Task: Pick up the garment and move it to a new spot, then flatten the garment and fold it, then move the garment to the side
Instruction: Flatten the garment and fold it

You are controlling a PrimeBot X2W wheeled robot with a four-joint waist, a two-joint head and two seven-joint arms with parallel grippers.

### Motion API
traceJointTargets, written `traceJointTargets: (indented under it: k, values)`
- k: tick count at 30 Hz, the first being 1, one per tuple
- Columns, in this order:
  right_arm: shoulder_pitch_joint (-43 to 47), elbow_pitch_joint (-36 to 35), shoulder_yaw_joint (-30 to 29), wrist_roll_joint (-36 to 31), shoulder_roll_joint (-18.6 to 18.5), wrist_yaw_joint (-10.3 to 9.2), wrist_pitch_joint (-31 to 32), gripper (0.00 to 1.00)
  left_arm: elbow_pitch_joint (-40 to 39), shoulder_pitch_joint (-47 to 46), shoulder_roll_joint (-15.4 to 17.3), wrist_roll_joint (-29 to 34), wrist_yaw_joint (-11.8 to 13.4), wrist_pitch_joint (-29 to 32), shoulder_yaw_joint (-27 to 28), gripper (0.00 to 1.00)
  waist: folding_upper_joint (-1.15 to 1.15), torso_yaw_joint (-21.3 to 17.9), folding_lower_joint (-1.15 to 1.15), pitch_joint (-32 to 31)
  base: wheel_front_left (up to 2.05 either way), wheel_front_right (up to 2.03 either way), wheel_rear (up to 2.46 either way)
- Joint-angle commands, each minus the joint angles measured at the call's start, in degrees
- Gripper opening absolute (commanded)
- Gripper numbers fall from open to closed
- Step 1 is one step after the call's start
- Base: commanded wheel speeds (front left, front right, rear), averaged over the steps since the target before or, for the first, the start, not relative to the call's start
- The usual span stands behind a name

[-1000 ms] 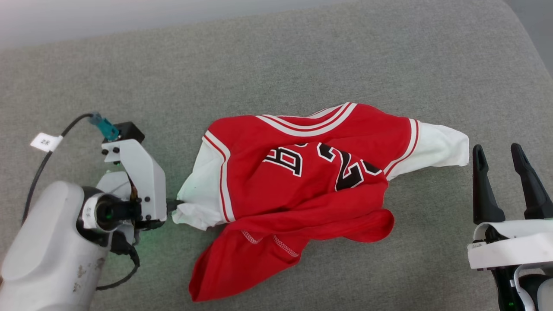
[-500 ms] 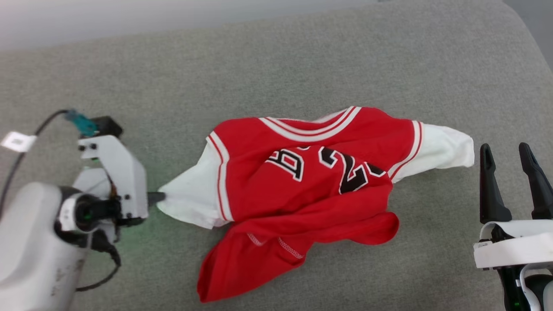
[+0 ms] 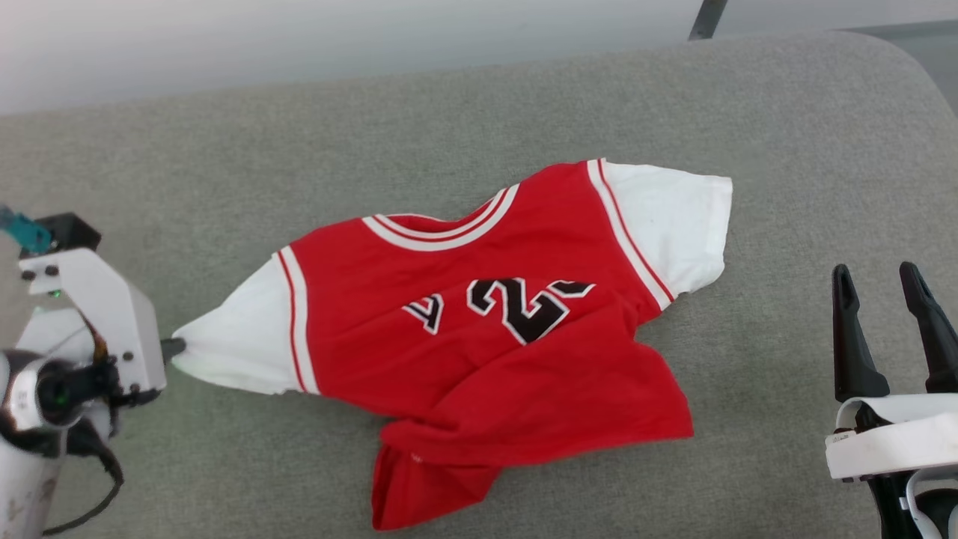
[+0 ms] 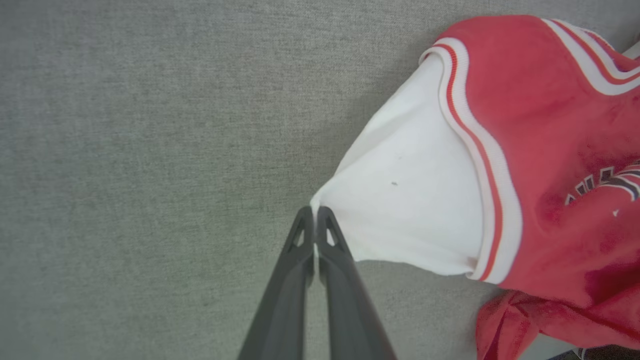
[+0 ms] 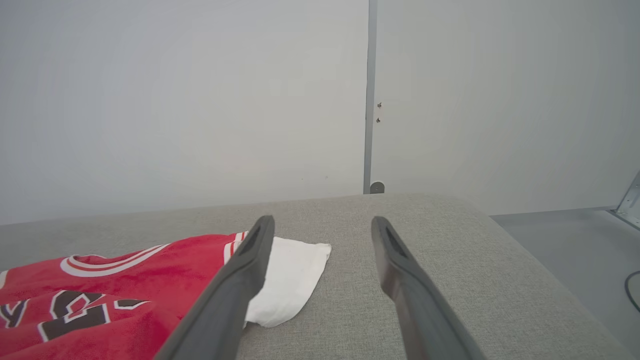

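The garment [image 3: 479, 329], a red jersey with white short sleeves and black numbers, lies spread across the grey cushion [image 3: 449, 120]; its lower hem is bunched and folded at the front. My left gripper [image 3: 174, 349] is shut on the tip of the garment's left white sleeve [image 4: 410, 200], which is pulled taut into a point toward the fingertips [image 4: 325, 225]. My right gripper [image 3: 877, 281] stands open at the lower right, apart from the garment, fingers pointing away from me. In the right wrist view the other white sleeve [image 5: 292, 280] shows behind the left finger and in the gap between the open fingers [image 5: 322, 227].
The grey cushion's back edge meets a pale wall [image 5: 200, 100]. Its right end rounds off toward a grey floor [image 5: 575, 240]. A dark vertical strip [image 5: 371, 95] runs up the wall behind.
My left gripper has pulled the sleeve leftward, dragging the garment left and spreading it flatter; the right sleeve swung up and back. The camera has also shifted. The right gripper kept still.
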Motion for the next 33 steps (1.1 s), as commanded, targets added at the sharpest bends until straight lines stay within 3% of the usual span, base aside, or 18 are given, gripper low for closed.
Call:
traceJointTargets:
  k: [1, 10, 13, 33]
  values:
    - [0.59, -0.20, -0.08, -0.34, -0.30, -0.04, 0.17, 1.00, 0.12, 1.07, 0.41, 0.48, 0.20, -0.50, 0.33, 0.00, 0.00, 0.60, 0.00, -0.65, 0.00, 0.00, 0.00]
    - [1.19, -1.01, 0.36, -0.26, -0.52, -0.04, 1.33, 1.00, 2.57, 4.21, -1.17, 0.25, -1.00, -5.07, 0.51, 0.00, 0.00, 1.79, 0.00, -1.88, 0.00, 0.00, 0.00]
    - [1.26, -1.22, 0.45, -0.26, -0.64, -0.04, 1.61, 1.00, 3.56, 4.47, -2.13, 0.04, -1.20, -6.51, 0.65, 1.00, 0.00, 2.01, 0.00, -2.28, 0.00, 0.00, 0.00]
    - [3.19, -1.97, 0.48, -0.35, -1.06, -0.04, 2.89, 1.00, -3.40, 10.68, -3.91, -0.72, -1.23, -14.39, 3.18, 1.00, 0.00, 4.54, 0.00, -9.90, 0.00, 0.00, 0.00]
